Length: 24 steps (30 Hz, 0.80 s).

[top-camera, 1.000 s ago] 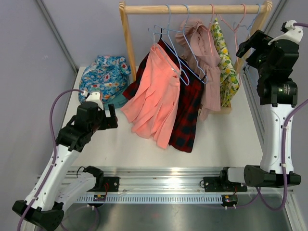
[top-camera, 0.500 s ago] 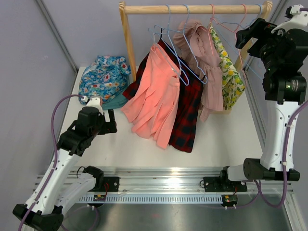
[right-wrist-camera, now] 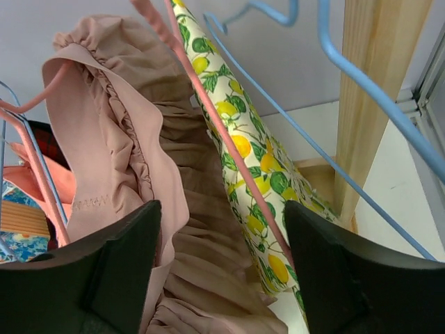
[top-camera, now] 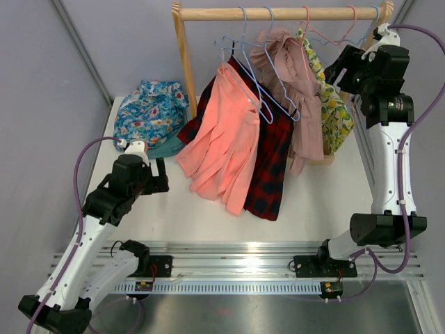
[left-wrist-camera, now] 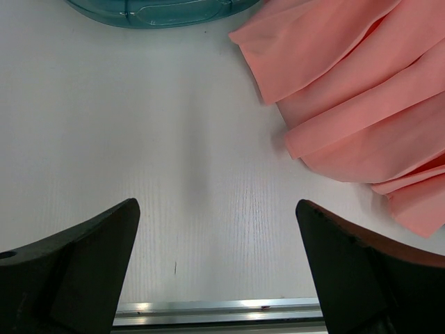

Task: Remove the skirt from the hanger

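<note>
left gripper (left-wrist-camera: 215, 209) is released, fingers spread, above the table (left-wrist-camera: 174, 139) beside a coral skirt (top-camera: 226, 139). lemon-print skirt (right-wrist-camera: 243, 149) hangs on a pink hanger (right-wrist-camera: 208, 111) at the right end of the wooden rack (top-camera: 278, 12). right gripper (right-wrist-camera: 219, 216) is spread wide, close up to it, can't tell if touching.

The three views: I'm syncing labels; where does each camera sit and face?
Top external: above and behind the robot, looking down on table, rack and coral skirt; left arm and right arm show.
Left wrist: low over the table, facing down; its open fingers frame the skirt's hem.
Right wrist: high by the rack, facing the lemon-print garment; its fingers show.
Shared: coral skirt, top and left wrist.
</note>
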Motion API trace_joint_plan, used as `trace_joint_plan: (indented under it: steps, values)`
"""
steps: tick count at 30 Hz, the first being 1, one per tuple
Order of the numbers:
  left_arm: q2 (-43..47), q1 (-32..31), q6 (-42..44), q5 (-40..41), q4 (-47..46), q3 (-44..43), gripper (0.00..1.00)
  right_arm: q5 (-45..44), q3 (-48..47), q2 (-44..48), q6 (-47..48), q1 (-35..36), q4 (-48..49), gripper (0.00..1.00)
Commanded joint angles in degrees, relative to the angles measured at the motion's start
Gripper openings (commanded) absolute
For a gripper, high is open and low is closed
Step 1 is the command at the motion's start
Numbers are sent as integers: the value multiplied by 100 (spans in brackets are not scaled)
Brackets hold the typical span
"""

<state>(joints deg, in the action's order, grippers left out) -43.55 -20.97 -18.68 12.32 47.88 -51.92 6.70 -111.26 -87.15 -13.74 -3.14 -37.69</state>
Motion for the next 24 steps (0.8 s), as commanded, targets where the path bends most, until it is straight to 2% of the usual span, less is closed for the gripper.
trace_joint_plan:
  steps: [1, 2, 4, 6, 9, 10, 14, 18, 22, 24]
  values:
    - [66, -21, -22, 96, -253, 33, 99, -72, 157, 102, 90, -3, 262, 76]
    - [57, -21, -22, 96, -253, 24, 99, -64, 210, 102, 91, -3, 288, 72]
    - [48, -21, -31, 96, -244, 33, 99, -72, 315, 102, 91, -3, 341, 57]
    - [40, -21, -31, 96, -244, 33, 99, -55, 368, 76, 117, -3, 368, 49]
    - [48, -21, -39, 122, -226, 33, 99, -28, 412, 41, 126, -3, 412, 17]
    - [48, -21, -40, 131, -226, 24, 99, -20, 412, 41, 126, -3, 403, 0]
    - [-4, -21, -48, 192, -226, -107, 99, 209, 264, 14, 91, -3, 368, 0]
    - [-197, -266, -101, 315, -437, -458, 99, 410, -394, 76, -85, -3, 184, 0]
    - [-1004, -1583, -145, 1061, -551, -1520, 99, 569, -1054, 225, -199, -3, -115, 0]
    - [-1582, -2214, -5, 1334, -604, -2416, 99, 753, -1310, 391, -279, 6, -290, 0]
